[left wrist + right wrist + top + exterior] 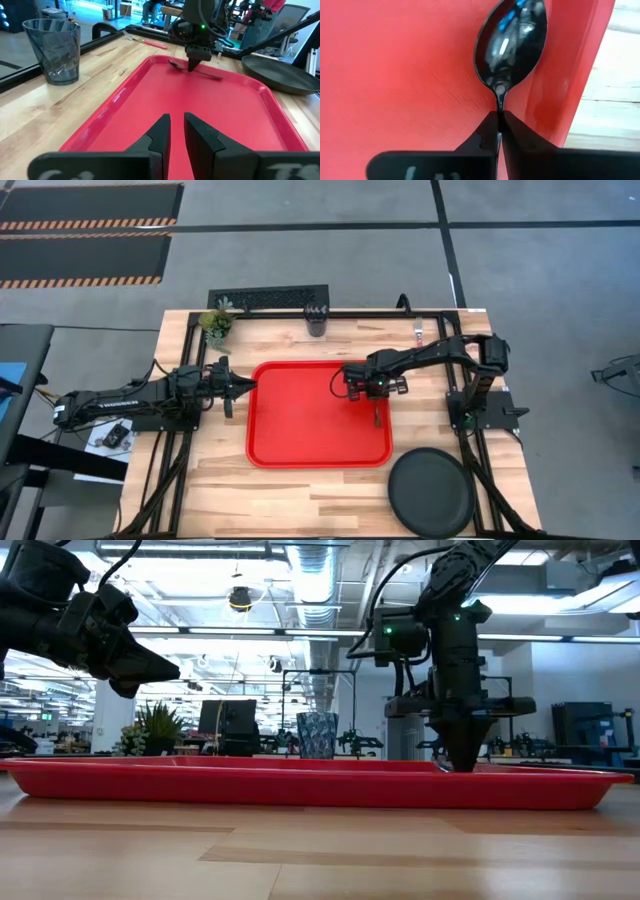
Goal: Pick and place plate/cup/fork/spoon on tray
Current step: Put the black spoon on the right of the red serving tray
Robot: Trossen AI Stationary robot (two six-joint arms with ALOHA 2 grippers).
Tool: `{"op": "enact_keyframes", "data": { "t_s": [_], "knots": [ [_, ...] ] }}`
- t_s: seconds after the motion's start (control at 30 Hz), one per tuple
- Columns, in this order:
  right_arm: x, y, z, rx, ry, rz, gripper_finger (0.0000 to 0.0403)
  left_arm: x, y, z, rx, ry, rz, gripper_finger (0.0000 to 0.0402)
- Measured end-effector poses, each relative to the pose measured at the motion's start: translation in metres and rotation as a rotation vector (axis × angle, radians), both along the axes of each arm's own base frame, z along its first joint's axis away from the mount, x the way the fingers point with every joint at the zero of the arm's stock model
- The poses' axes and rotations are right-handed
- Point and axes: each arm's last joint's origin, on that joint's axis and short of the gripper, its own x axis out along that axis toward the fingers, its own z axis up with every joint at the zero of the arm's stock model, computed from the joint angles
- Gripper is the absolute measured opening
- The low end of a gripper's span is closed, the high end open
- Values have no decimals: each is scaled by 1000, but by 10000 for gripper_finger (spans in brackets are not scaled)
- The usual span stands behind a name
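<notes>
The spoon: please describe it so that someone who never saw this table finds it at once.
Look at the red tray in the middle of the wooden table. By its right rim, the right gripper pinches the thin neck of the spoon. It is all black and glossy, unlike the red-handled fork lying off the tray.

A small green potted plant [215, 323] stands at the worktop's [300, 490] far-left corner. A dark perforated grille [268, 299] lies along the far edge, just beyond the wood. Past the left edge, a circuit board [113, 436] rests on a white sheet, lower than the worktop
</notes>
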Motion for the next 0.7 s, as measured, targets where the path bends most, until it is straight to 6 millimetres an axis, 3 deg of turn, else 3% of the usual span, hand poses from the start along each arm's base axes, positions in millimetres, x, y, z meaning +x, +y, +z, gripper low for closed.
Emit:
{"op": "enact_keyframes", "data": {
  "t_s": [0.2,0.7],
  "knots": [
    [0,-2,0,-1,-3,-7,55,0,0,0,-1,0,0,43],
    [-1,-7,0,-5,-6,-42,58,0,0,0,-1,0,1,43]
  ]
}}
